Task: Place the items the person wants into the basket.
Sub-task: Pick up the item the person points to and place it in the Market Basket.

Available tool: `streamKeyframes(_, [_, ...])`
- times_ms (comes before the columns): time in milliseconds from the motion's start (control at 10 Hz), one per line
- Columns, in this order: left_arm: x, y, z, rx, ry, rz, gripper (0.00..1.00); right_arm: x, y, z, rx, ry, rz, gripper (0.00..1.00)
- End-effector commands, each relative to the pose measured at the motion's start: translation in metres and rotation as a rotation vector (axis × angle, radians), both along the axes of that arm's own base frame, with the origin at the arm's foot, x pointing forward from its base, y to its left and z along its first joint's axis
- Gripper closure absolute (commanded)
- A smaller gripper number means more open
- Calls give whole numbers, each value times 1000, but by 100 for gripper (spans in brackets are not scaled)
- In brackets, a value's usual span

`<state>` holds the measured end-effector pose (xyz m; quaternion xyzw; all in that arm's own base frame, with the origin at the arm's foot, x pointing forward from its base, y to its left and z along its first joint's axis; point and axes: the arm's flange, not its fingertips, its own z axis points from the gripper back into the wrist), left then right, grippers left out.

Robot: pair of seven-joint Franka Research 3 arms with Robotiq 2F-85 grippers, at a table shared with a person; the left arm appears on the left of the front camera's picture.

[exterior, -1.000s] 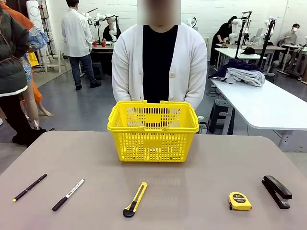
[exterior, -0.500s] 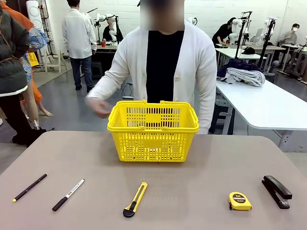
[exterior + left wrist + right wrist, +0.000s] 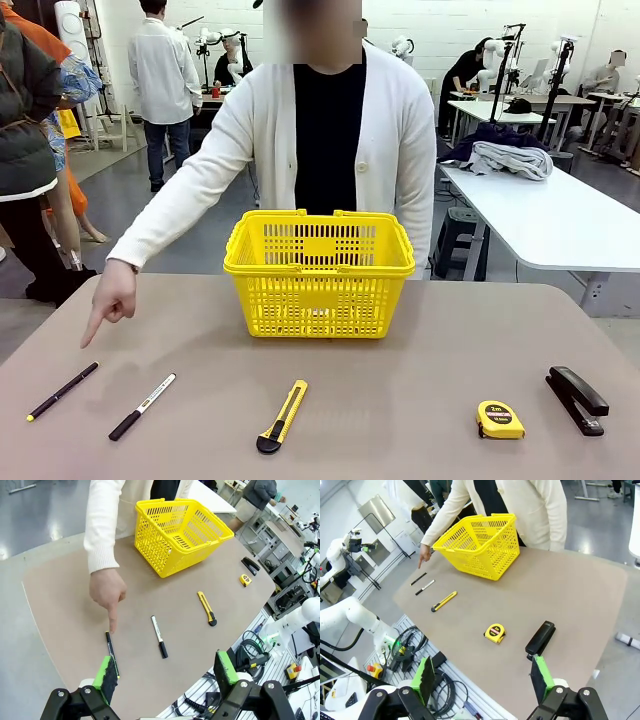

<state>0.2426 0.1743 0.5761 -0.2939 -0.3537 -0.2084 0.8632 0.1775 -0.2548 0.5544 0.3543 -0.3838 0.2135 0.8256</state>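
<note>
The yellow basket stands at the far middle of the table, in front of the person. A row of tools lies near my side: the black pen, the yellow-and-black utility knife and the black stapler. The person's hand points its index finger down at the pen's far end. My left gripper hangs open high over the pen, holding nothing. High above the stapler, my right gripper is also open and holds nothing.
A white-barrelled marker lies just right of the pen. A small yellow tape measure sits left of the stapler. Bare tabletop separates the row from the basket. Other tables and people stand beyond the far edge.
The person's arm swung out from the side to picture left and came down over the table; the finger now points at the pen. The tools and basket have not moved.
</note>
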Motion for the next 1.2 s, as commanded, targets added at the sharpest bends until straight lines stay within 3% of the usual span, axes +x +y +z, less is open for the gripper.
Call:
streamKeyframes(0, [-1,3,1,-15,-11,-10,0,0,0,1,7,-8,3,0])
streamKeyframes(400, [0,0,0,0,0,0,0,0,0,1,7,-8,3,0])
streamKeyframes(600, [22,-41,-9,284,131,21,0,0,0,1,7,-8,3,0])
streamKeyframes(800, [48,-82,-33,563,267,-54,0,0,0,1,7,-8,3,0])
streamKeyframes(1100, [75,-119,-92,612,390,-120,0,0,0,1,7,-8,3,0])
